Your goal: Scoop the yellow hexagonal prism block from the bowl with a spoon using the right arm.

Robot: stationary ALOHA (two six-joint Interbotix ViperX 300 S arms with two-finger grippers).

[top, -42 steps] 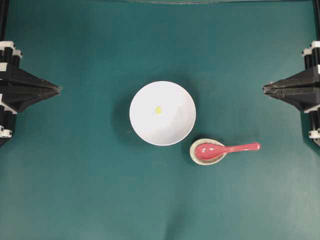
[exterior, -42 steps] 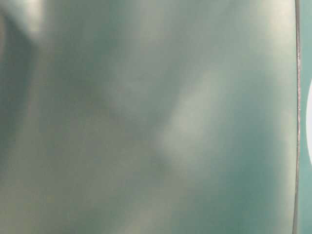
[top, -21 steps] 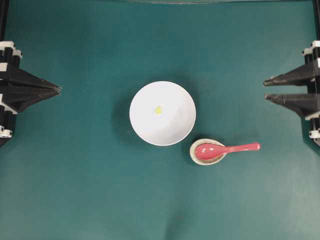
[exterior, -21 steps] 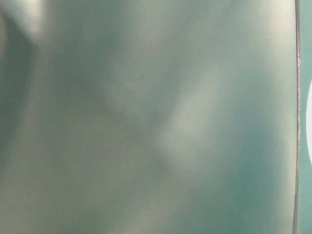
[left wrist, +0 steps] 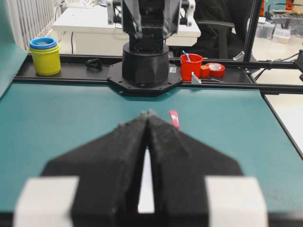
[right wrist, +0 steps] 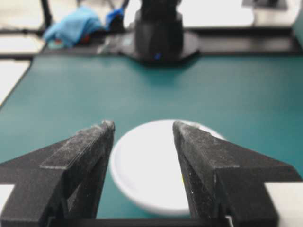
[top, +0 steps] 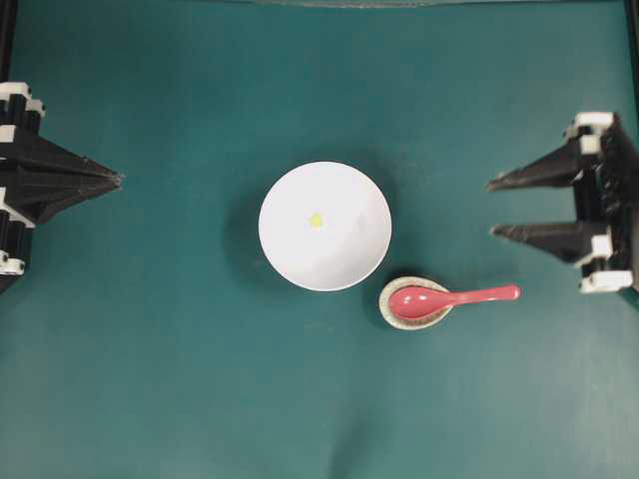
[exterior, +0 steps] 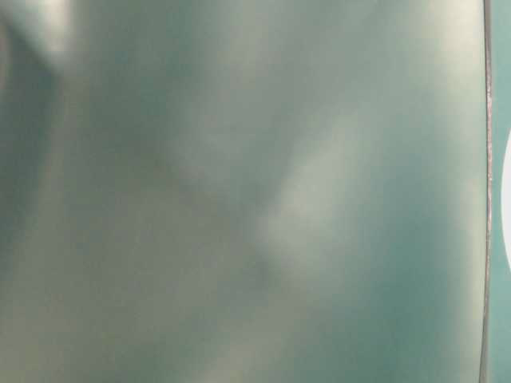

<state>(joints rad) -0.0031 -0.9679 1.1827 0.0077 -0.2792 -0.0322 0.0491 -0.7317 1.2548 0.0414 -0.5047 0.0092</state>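
You see a white bowl point(top: 324, 227), yellow block point(top: 316, 220), pink-red spoon point(top: 449, 296) (speckled beige dish point(top: 391, 312)), teal table point(top: 180, 379).

Blurred teal surface point(exterior: 239, 199) fills view; white curved sliver point(exterior: 507, 199) at right edge.

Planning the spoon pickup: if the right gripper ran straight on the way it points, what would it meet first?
Probably nothing on the table; it would pass over the bowl, framed between the open right gripper fingers; the spoon lies off to one side.
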